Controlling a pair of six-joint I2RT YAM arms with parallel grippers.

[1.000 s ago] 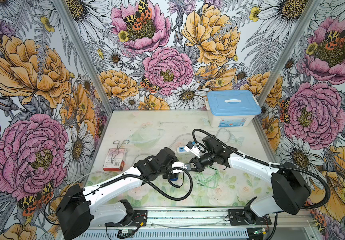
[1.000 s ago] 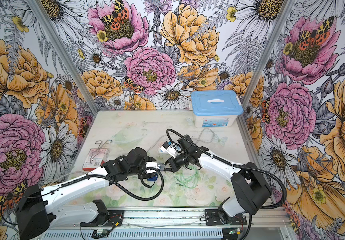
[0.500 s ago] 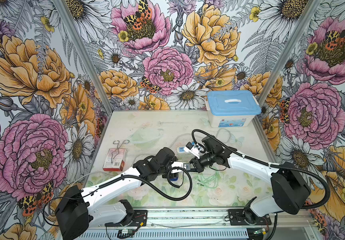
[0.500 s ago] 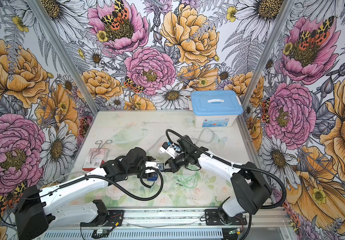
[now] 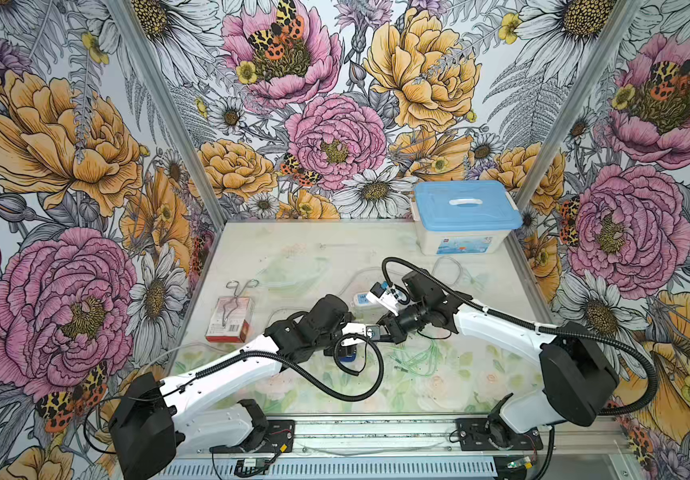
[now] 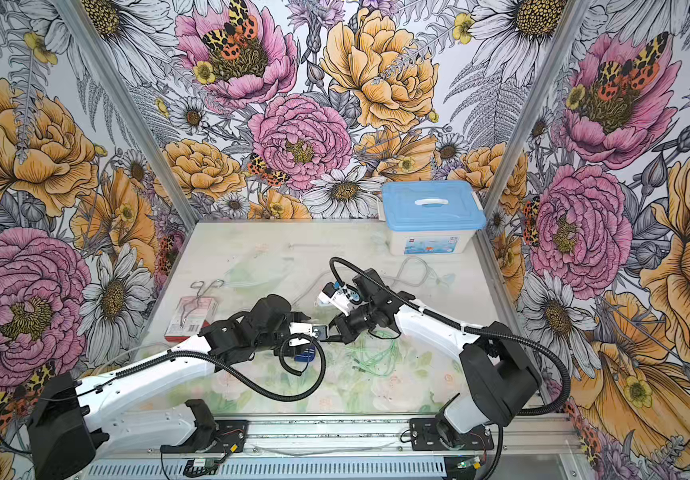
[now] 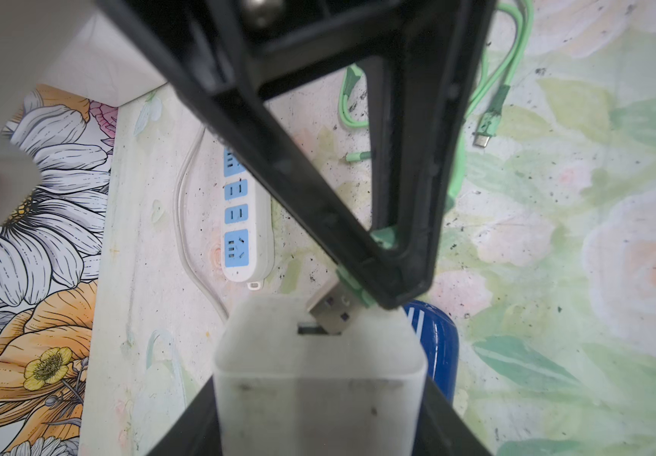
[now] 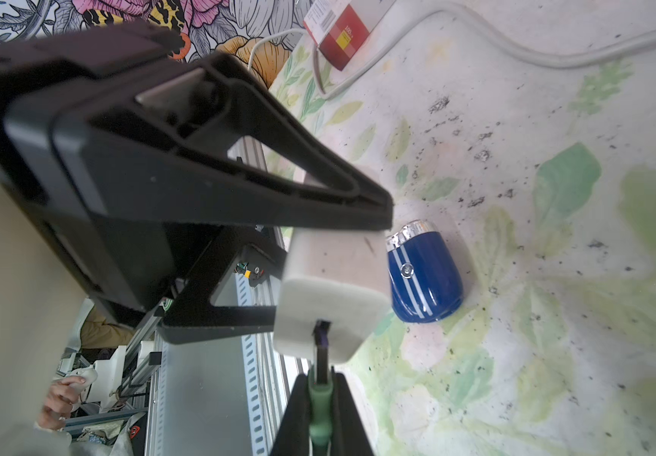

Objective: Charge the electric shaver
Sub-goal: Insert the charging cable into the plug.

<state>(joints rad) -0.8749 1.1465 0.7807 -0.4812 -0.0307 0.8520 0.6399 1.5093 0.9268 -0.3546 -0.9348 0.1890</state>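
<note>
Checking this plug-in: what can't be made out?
Port of the electric shaver: unseen in either wrist view; left gripper largely hides it in top views.
Prongs of the charger: inside the left gripper, both wrist views.
Depth of the USB plug: right gripper covers its rear, left wrist view.

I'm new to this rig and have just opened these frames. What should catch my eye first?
Mid-scene the two arms meet: the left gripper holds a white cube charger, while the right gripper holds a green cable's silver USB plug tilted at its slot. Just below them lies the dark blue striped electric shaver, and loud floral wallpaper covers every wall.
</note>
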